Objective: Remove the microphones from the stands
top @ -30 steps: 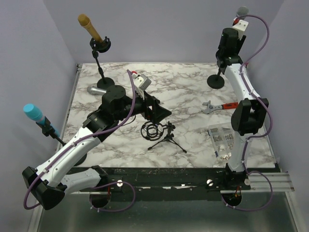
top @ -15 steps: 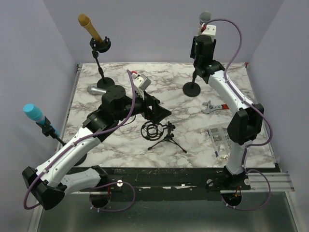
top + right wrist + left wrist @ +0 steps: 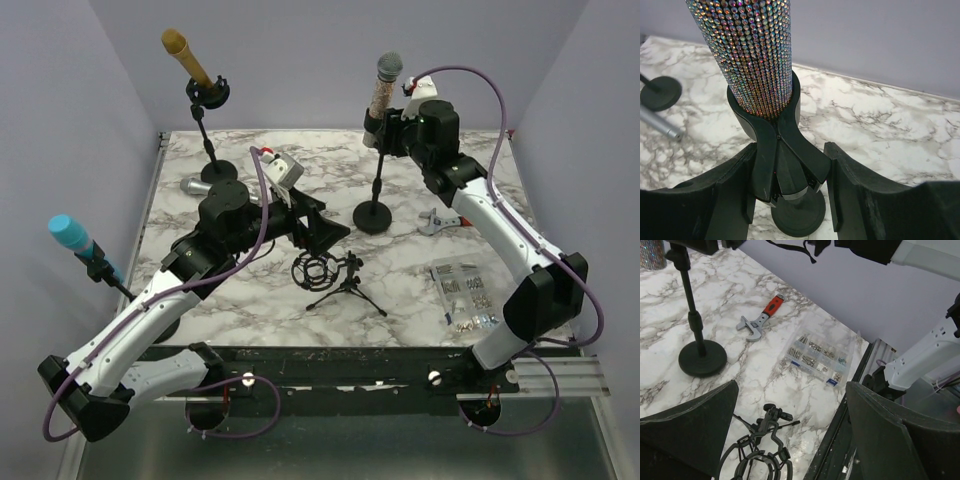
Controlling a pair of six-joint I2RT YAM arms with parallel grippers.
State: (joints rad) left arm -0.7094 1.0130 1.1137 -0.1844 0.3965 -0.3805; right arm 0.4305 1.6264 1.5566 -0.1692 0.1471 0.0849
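Where the overhead view looks down, I log the mic: a rhinestone-crusted cylinder with a mesh ball head, upright in the clip of a black stand, which has a thin pole over a disc base on the veined marble table. Here the right gripper is at the clip. The left gripper hovers near a wire-ringed shock mount on short legs.

Left wrist view: the left fingers are spread wide, nothing between them. Beyond lie an orange-handled wrench, a clear compartmented parts box and the stand's matte disc base.

Right wrist view: the mic's glittering barrel tapers into the clip's smooth black forked cup. I read the right fingers as clamped on the clip, one pad against each side, below the mic.
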